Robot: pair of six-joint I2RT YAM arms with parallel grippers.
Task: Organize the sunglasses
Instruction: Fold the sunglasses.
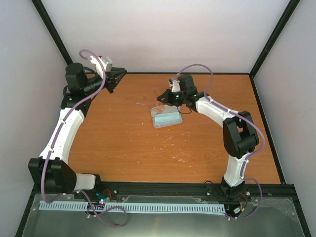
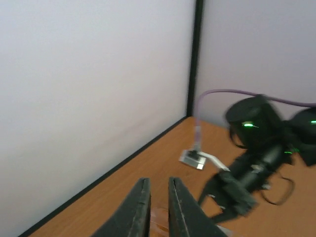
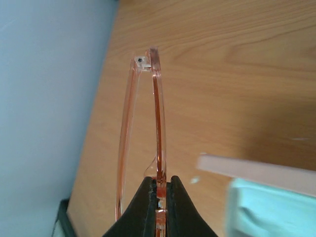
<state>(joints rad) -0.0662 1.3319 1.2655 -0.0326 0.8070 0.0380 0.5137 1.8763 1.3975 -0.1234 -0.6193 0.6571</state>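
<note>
The sunglasses [image 3: 159, 108], a thin translucent amber frame with folded temples, hang above the wooden table with my right gripper [image 3: 159, 185] shut on the frame. From above, that gripper [image 1: 164, 98] sits just behind the open pale case [image 1: 154, 114], which holds a light blue cloth [image 1: 167, 119]. The right wrist view shows the case's pale edge [image 3: 256, 170] and the cloth [image 3: 269, 210] at lower right. My left gripper [image 1: 112, 85] hovers high near the back left corner, far from the sunglasses. Its fingers [image 2: 139, 210] stand a narrow gap apart with nothing between them.
White walls with black frame posts [image 1: 54, 37] close in the table at the back and both sides. The right arm [image 2: 254, 163] with its purple cable shows in the left wrist view. Faint pale scuffs [image 1: 180, 158] mark the wood nearer the arm bases.
</note>
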